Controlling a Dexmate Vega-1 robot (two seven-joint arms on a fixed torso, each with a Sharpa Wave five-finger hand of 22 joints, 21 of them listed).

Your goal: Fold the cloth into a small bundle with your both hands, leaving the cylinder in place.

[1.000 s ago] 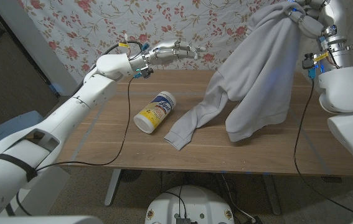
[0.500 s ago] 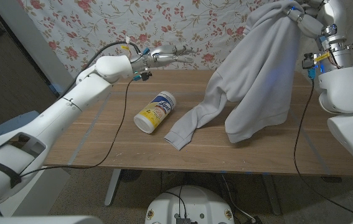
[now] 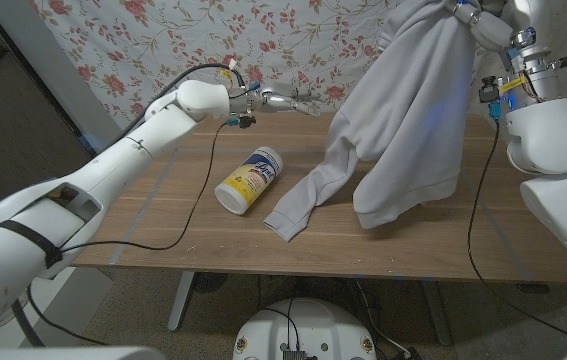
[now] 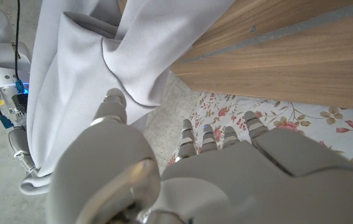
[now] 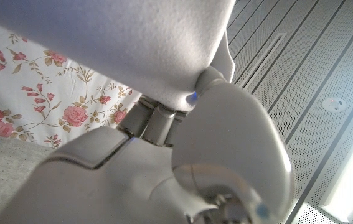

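Cloth (image 3: 413, 120) soft, floppy: right hand (image 3: 468, 18) grips top, left hand (image 3: 281, 100) released; pinch hem at 6 o'clock.

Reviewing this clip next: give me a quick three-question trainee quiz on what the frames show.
1. True or false: the cylinder stands upright on the table.
2. Which hand holds the cloth up? A) left hand B) right hand
3. Fill in: one sleeve end of the cloth rests on the ____.

Key: 1 false, it lies on its side; 2 B, while the left hand reaches toward the cloth with fingers apart, empty; 3 table.
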